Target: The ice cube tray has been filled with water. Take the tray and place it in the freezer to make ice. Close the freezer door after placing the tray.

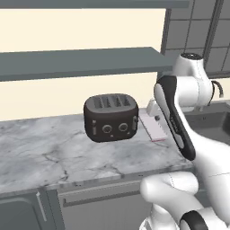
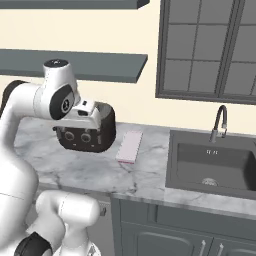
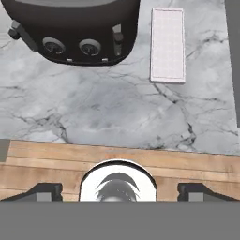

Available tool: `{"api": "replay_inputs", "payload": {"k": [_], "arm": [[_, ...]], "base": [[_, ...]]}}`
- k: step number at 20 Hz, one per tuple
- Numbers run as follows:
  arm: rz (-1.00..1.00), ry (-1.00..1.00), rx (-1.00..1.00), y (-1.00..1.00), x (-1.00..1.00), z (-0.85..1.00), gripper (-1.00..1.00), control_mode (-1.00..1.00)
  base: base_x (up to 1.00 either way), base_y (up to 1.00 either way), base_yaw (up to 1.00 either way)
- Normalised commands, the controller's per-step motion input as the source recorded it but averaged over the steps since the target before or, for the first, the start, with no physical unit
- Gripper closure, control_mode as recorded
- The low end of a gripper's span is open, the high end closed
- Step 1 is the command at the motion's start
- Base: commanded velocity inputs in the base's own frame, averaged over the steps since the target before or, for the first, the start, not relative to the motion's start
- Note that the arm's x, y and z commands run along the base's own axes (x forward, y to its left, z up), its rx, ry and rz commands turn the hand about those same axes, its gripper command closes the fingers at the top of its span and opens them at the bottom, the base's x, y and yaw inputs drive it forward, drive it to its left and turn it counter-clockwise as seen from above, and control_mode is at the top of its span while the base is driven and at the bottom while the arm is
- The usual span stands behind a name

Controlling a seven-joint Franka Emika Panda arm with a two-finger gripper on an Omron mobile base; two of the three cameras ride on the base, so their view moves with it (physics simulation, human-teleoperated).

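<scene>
The hand [image 3: 119, 191] hangs wide open, holding nothing, above the counter [image 3: 117, 117]. The tray [image 3: 167, 44] lies flat just beside the toaster [image 3: 75, 28]. No writing is readable.

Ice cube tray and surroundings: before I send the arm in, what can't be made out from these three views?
- Ice cube tray: in the left base view the arm covers its far end.
- Tray cells and water: too fine to tell in the hand view.
- Toaster: its left part sits behind the hand in the right base view; its top is cut off by the hand view's edge.
- Gripper: open, just the fingertips visible.
</scene>
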Motion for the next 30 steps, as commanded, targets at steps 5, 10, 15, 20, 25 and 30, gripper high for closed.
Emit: {"api": "replay_inputs", "payload": {"k": [5,10,15,20,25,30], "arm": [[0.02,-0.27,0.00,-0.54,-0.40,-0.42,-1.00,-1.00],[0.01,-0.19,0.01,-0.64,0.02,-0.49,-1.00,-1.00],[0.03,-0.14,0.00,-0.51,0.16,-0.57,-1.00,-1.00],[0.01,-0.08,0.01,-0.43,0.30,-0.49,-1.00,-1.00],[0.03,0.05,0.01,-0.18,0.80,-0.29,-1.00,-1.00],[0.10,0.12,0.04,-0.23,0.86,-0.09,-1.00,-1.00]], "base": [[0.00,0.00,0.00],[0.00,0.00,0.00],[0.00,0.00,0.00],[0.00,0.00,0.00],[0.00,0.00,0.00],[0.00,0.00,0.00]]}}
